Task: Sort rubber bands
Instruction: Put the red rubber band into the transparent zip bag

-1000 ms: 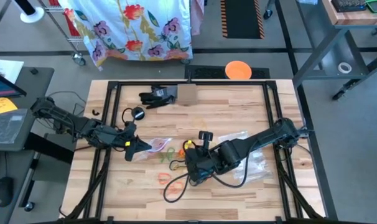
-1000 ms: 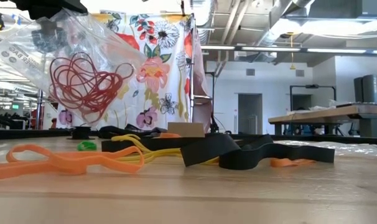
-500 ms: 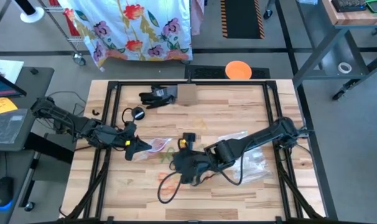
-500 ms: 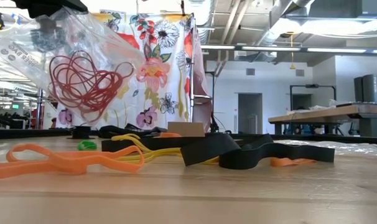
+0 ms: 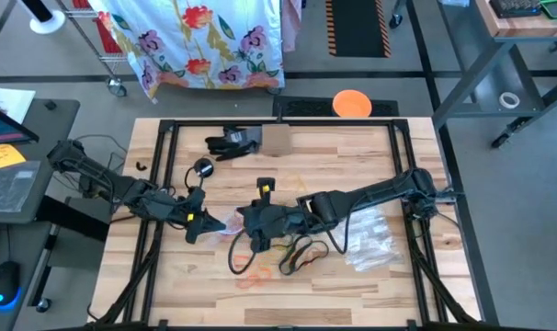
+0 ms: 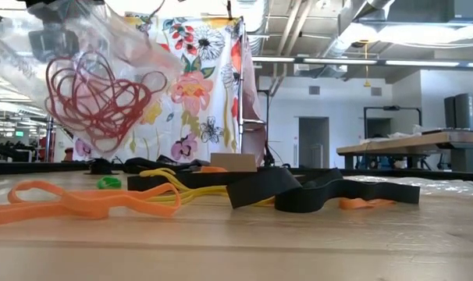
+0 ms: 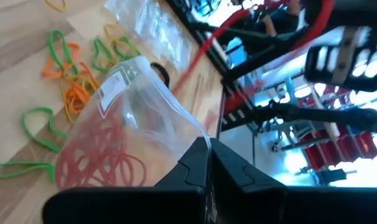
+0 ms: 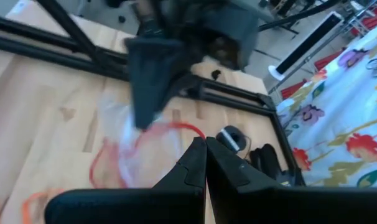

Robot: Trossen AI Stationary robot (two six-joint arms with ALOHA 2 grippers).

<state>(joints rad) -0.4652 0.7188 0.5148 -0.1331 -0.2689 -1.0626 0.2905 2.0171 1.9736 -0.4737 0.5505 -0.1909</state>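
A clear zip bag (image 6: 80,74) holding red rubber bands (image 6: 96,97) hangs above the table's left half, with my left gripper (image 5: 198,222) shut on it. My right gripper (image 5: 237,223) reaches across from the right, close to the bag (image 5: 216,222), and is shut on a red rubber band (image 8: 173,127). Loose orange (image 6: 80,201), yellow (image 6: 182,187), green (image 7: 42,118) and wide black (image 6: 299,191) rubber bands lie flat on the wood. My left gripper pinches the bag's upper edge (image 7: 203,135) between its two fingers, coming from the table's left and slanting a little downward. The bag hangs below the fingers, clear of the table, with the red bands gathered in its lower part (image 7: 101,168). My right gripper pinches a red band at its fingertips (image 8: 200,134), coming from the table's right and slanting down. The band arcs from the fingers toward the bag (image 8: 132,155). In the left wrist view it shows as a drawn-out red line (image 7: 207,53), lifted off the table.
More clear bags (image 5: 370,234) lie at the right under my right arm. A black cable (image 5: 301,253) loops from my right gripper, above the table. A black glove-like thing (image 5: 233,142), a small box (image 5: 276,140) and a round black item (image 5: 203,167) sit at the back.
My right gripper has swung toward the table's left, from the middle up to the bag, turning its wrist as it went. The black cable has trailed along with it. The hanging bag has shifted slightly and its red bands have swayed.
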